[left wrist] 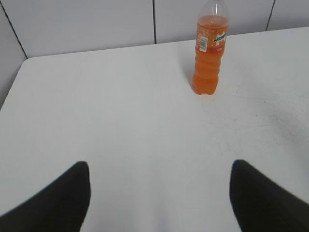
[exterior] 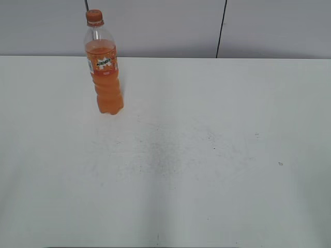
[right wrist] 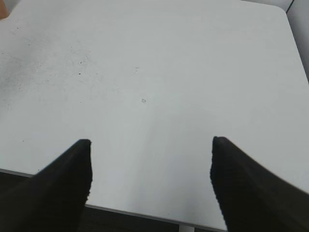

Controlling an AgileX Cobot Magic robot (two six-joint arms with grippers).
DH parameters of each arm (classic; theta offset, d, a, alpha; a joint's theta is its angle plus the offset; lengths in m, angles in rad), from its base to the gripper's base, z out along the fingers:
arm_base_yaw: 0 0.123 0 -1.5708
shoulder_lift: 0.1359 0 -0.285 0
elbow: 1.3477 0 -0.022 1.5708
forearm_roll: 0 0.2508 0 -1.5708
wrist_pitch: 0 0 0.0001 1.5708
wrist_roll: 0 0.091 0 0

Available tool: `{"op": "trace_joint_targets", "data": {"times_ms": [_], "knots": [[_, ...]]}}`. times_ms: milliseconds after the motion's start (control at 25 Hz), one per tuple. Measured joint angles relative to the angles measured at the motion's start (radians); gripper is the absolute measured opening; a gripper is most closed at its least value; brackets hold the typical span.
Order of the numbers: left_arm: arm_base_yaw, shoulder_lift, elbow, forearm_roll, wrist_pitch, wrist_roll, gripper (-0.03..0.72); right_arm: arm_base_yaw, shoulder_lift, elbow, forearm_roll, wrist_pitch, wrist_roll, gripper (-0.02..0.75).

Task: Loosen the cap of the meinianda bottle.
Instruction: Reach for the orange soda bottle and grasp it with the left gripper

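The meinianda bottle (exterior: pixel 104 72) stands upright at the back left of the white table (exterior: pixel 207 155), with its orange cap (exterior: pixel 93 16) on top. In the left wrist view the bottle (left wrist: pixel 209 53) stands far ahead to the right, its cap cut off by the top edge. My left gripper (left wrist: pixel 159 169) is open and empty, well short of the bottle. My right gripper (right wrist: pixel 150 145) is open and empty over the table's near right edge. Neither gripper shows in the exterior view.
A grey panelled wall (exterior: pixel 165 26) runs behind the table. The table's front edge (right wrist: pixel 125 210) shows below the right gripper. Small dark specks mark the tabletop (right wrist: pixel 143 100).
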Motion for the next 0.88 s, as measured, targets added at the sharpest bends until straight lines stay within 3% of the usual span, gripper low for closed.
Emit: {"op": "trace_joint_targets", "data": {"times_ms": [480,880], "knots": [[0.000,0.058,-0.017,0.033,-0.045,0.000,0.540,0.000,0.000,0.000,0.000,0.000,0.000,0.574],[-0.009,0.461,-0.047,0.070,-0.527,0.000,0.540,0.000,0.000,0.000,0.000,0.000,0.000,0.574]]}}
